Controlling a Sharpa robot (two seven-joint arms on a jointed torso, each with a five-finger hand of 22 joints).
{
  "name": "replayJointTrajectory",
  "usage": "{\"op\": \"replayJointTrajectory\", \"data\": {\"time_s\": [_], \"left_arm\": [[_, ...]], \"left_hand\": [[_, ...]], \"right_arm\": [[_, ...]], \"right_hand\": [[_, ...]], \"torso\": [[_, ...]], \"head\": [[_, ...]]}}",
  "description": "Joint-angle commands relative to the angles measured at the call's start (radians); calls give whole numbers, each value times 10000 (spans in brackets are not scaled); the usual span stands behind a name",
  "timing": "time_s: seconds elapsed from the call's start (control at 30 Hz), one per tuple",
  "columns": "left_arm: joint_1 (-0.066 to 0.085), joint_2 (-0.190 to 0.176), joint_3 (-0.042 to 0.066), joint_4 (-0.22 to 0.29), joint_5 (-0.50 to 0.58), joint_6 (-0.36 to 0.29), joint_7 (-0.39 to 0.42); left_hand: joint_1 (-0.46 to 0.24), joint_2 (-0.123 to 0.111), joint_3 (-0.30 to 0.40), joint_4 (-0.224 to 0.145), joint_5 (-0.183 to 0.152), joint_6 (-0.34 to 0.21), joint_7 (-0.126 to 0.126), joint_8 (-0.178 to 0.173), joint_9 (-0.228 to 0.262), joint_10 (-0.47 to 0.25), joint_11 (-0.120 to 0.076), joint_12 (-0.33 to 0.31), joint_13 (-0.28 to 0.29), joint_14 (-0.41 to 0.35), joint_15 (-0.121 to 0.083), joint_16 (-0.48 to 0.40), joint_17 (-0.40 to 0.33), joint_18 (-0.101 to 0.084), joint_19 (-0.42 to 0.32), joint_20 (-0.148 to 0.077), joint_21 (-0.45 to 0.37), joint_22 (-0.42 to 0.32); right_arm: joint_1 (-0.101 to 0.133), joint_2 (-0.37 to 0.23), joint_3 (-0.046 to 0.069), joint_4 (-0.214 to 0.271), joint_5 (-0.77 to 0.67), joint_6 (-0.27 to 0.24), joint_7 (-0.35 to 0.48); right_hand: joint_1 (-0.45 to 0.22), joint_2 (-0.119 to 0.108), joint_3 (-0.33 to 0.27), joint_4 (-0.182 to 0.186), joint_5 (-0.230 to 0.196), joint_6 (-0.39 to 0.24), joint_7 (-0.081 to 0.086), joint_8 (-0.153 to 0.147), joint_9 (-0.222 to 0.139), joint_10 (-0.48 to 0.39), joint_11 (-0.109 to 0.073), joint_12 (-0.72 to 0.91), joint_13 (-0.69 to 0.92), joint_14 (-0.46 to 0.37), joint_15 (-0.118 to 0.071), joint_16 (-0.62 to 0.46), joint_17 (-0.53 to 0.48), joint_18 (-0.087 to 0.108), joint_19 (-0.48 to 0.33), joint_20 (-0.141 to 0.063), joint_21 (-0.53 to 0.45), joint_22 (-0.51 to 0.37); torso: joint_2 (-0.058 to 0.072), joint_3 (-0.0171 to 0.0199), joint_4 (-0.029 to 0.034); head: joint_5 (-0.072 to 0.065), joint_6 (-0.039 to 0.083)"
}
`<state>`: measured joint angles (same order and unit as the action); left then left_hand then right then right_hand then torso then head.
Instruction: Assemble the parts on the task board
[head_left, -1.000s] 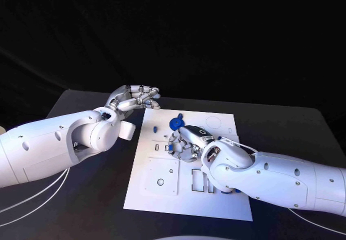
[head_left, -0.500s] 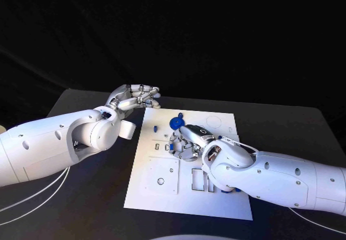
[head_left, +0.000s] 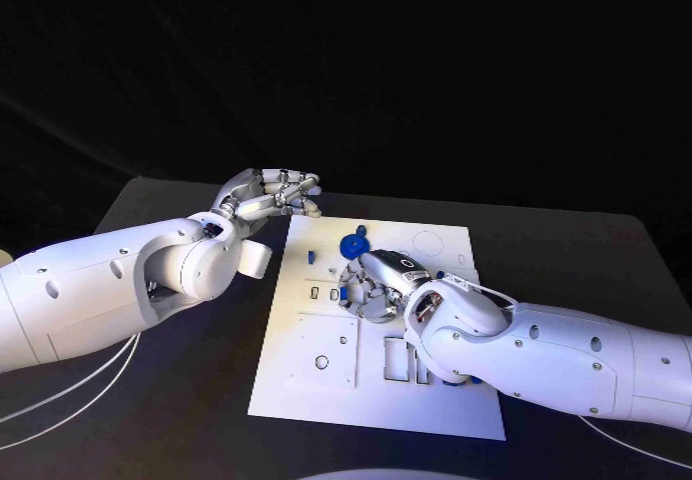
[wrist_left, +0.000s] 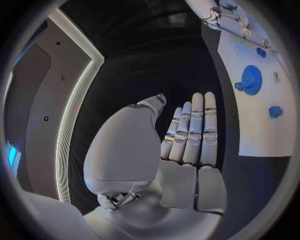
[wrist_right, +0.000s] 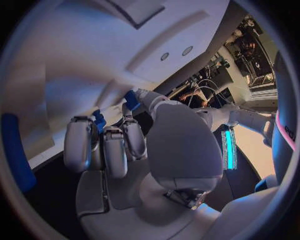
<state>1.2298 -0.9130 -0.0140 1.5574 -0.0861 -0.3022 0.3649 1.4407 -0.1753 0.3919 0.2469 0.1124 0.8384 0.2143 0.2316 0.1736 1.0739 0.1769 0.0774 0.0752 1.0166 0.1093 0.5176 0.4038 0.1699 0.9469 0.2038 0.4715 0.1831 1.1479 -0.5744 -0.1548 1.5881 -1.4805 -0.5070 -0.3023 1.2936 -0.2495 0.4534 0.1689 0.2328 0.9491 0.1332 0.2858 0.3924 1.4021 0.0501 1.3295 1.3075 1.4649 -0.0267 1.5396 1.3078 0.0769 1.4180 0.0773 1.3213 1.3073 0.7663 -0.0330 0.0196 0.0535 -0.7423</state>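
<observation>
The white task board (head_left: 433, 400) lies in the middle of the black table. My right hand (head_left: 375, 287) hovers over its middle with fingers curled down. In the right wrist view its fingertips pinch a small blue part (wrist_right: 132, 99) above the board (wrist_right: 75, 45). A blue gear (head_left: 353, 245) sits just beyond that hand, and a small blue part (head_left: 310, 257) lies left of the gear. My left hand (head_left: 274, 195) hovers off the board's far left corner and holds nothing. The left wrist view shows its fingers (wrist_left: 197, 130) stretched out, with the gear (wrist_left: 250, 80) beyond them.
More blue parts (head_left: 462, 380) lie by the slots under my right forearm. Cut-outs and slots (head_left: 394, 360) mark the board's near half. White cables (head_left: 72, 400) trail over the table at the near left. Bare black table (head_left: 577, 260) surrounds the board.
</observation>
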Motion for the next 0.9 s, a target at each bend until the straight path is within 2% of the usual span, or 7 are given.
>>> {"op": "replayJointTrajectory", "data": {"time_s": [0.03, 0.23, 0.37, 0.4, 0.57, 0.73, 0.9], "left_arm": [[4, 12, 5, 18, -3, 193, 24], [4, 11, 5, 15, -3, 199, 18], [4, 9, 5, 7, -17, 202, 13], [4, 10, 5, 4, -23, 203, 10], [3, 24, 4, -42, -136, 215, -79], [2, 44, 4, -134, -717, 358, -612], [2, 70, 3, -193, -1854, 692, -1728]], "left_hand": [[-42, 52, -37, -30, -25, -77, 325, -69, 9, -92, -3, -21, 9, -61, 15, 34, 9, 100, -72, 25, 55, 9], [-42, 52, -37, -30, -25, -77, 325, -69, 9, -92, -3, -21, 9, -61, 15, 34, 9, 100, -72, 25, 55, 9], [-48, 52, -46, -30, -26, -83, 326, -71, 14, -99, -1, -20, 11, -82, 17, 50, 21, 101, -85, 29, 62, 11], [-48, 52, -46, -30, -26, -83, 326, -71, 14, -99, -1, -20, 11, -82, 17, 50, 21, 101, -85, 29, 62, 11], [-53, 47, -51, -28, -28, -85, 327, -72, 16, -100, -1, -19, 12, -85, 18, 56, 25, 101, -88, 30, 65, 12], [-146, 42, -140, 27, -44, -85, 240, -59, 57, 161, -102, 166, 105, 163, -86, 477, 239, 129, 80, -32, 285, 105], [-385, 101, -591, 154, -47, 233, -221, 770, 537, 847, -614, 2086, 1267, 1172, -615, 3404, 1958, 104, 1126, -574, 1781, 884]], "right_arm": [[-9, 5, -2, 8, -129, 33, -15], [-9, -18, -2, 29, -130, -121, 2], [-9, -116, -2, 165, -126, -434, 93], [-9, -150, -2, 214, -125, -510, 121], [7, -489, 10, 643, -97, -1067, 378], [208, -1067, 63, 1116, 508, -1674, 1129], [667, -1773, 103, 1421, 2619, -1468, 1865]], "right_hand": [[-180, -210, -340, 146, 5, -148, 19, -44, -28, -150, 24, -138, 272, 883, 91, 3, 1862, -100, -16, 100, -95, 594], [-188, -229, -1295, 472, 17, -516, 74, -94, -101, -347, 78, -351, 71, 865, 138, -27, 1799, -71, -77, 152, -243, 526], [719, 685, -4710, 1230, 112, -1179, 319, -486, -374, -506, 305, -450, -109, 862, 335, -31, 1798, -55, -93, 332, -372, 524], [608, 766, -5374, 1077, -1761, -1177, 246, -497, -363, -503, 364, -443, -123, 857, 297, -31, 1795, -57, -110, 322, -390, 525], [784, 590, -5514, 1273, -1797, -1211, 337, -538, -385, -496, 321, -422, -119, 862, 344, -23, 1814, -58, -92, 334, -375, 546], [1396, 1019, -4903, 1229, -1347, -1074, 326, -549, -429, -483, 313, -383, -128, 848, 350, -51, 1751, -35, -118, 360, -463, 517], [1721, 1291, -4424, 1202, -841, -851, 266, -440, -422, -609, 259, -493, -252, 786, 304, -160, 1519, 42, -304, 322, -817, 304]], "torso": [[-1, -3, 0], [4, 0, 5], [-2, 2, 1], [-2, 4, 2], [-28, 4, -5], [-90, 14, -36], [-193, 33, -72]], "head": [[-2, -3], [7, -21], [10, -15], [11, -17], [11, 15], [9, 77], [18, 93]]}}
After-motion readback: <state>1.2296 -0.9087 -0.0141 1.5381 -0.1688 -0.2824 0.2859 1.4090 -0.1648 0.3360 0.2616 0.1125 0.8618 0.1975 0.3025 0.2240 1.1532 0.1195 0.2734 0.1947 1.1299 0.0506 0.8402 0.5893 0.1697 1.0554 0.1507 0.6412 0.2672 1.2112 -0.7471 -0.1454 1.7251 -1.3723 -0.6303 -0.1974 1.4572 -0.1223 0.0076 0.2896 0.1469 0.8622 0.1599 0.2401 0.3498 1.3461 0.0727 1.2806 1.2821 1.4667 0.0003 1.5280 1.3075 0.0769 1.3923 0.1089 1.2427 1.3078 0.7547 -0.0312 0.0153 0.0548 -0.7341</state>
